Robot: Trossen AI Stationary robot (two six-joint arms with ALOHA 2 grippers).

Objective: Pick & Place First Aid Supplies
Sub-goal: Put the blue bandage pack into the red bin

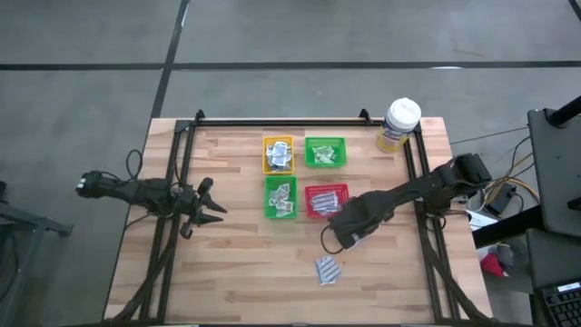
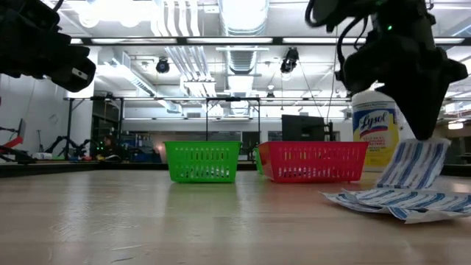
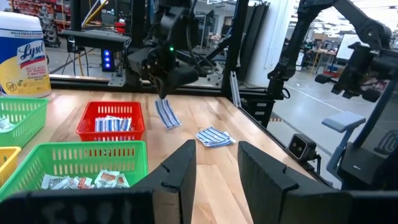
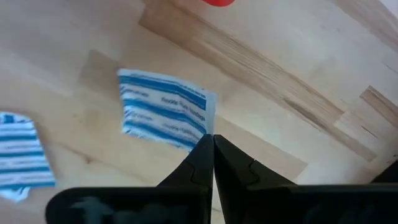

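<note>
Blue-striped pad hangs pinched in the right hand, a grip the overhead view hides.

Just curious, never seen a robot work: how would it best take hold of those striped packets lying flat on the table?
Probably from straight above, pinching a raised edge: the loose packets lie thin and flat. The right hand holds one packet that way, by its edge.

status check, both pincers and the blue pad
Right pincer shut on blue-striped pad, lifted near red tray. Left pincer open, idle. More pads on table. Path clear.
</note>
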